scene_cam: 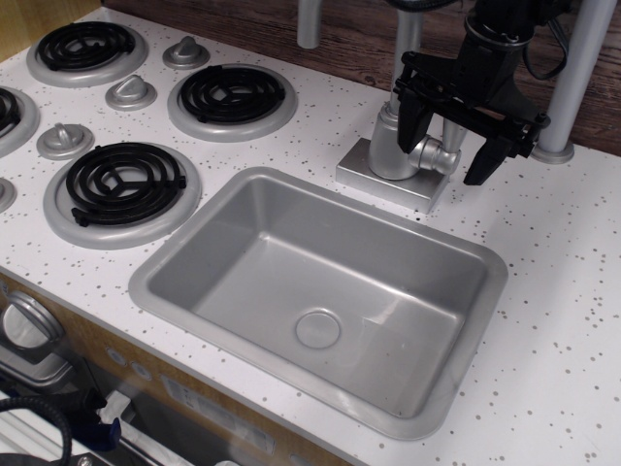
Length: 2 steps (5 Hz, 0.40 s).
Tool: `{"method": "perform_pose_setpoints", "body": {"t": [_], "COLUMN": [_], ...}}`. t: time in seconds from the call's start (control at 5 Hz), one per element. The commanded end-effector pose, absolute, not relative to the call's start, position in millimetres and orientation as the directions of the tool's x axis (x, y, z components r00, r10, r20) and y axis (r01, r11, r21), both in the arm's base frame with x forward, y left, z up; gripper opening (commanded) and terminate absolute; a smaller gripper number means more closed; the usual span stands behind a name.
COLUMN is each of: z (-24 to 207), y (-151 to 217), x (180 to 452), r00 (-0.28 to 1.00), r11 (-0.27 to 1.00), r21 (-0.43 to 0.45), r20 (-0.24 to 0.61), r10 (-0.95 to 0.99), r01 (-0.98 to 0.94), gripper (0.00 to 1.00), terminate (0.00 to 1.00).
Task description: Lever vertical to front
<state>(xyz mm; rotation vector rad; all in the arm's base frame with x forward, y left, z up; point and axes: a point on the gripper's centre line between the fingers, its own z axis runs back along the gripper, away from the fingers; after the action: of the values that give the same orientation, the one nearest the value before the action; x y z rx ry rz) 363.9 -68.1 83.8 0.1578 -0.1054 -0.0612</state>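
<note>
The faucet's cylindrical body (388, 146) stands on a square silver base behind the sink. The lever (440, 155) shows as a short round silver stub jutting right and forward from that body. Its rounded end is plainly visible between my fingers. My black gripper (441, 161) comes down from above and straddles the lever. One finger (411, 116) is in front of the faucet body and the other finger (483, 160) is to the right of the stub. The jaws stand apart, with gaps visible beside the stub. The spout pipe (408, 34) rises behind the gripper.
A grey sink basin (490, 291) lies in the white speckled counter just in front of the faucet. Black coil burners (233, 94) (121, 183) and cone-shaped silver knobs (130, 92) are at the left. Grey posts (572, 78) (309, 19) stand along the wooden back wall.
</note>
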Motion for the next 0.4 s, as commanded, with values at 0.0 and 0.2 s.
{"method": "perform_pose_setpoints", "body": {"t": [0.0, 0.2], "z": [84, 99], "y": [-68, -71], "x": [364, 373], "r00": [0.993, 0.978], "r11": [0.986, 0.976], "r21": [0.160, 0.200], "r20": [0.100, 0.175], "r10": [-0.069, -0.117], "r01": [0.053, 0.081], "gripper": [1.00, 1.00], "terminate": [0.00, 0.00]}}
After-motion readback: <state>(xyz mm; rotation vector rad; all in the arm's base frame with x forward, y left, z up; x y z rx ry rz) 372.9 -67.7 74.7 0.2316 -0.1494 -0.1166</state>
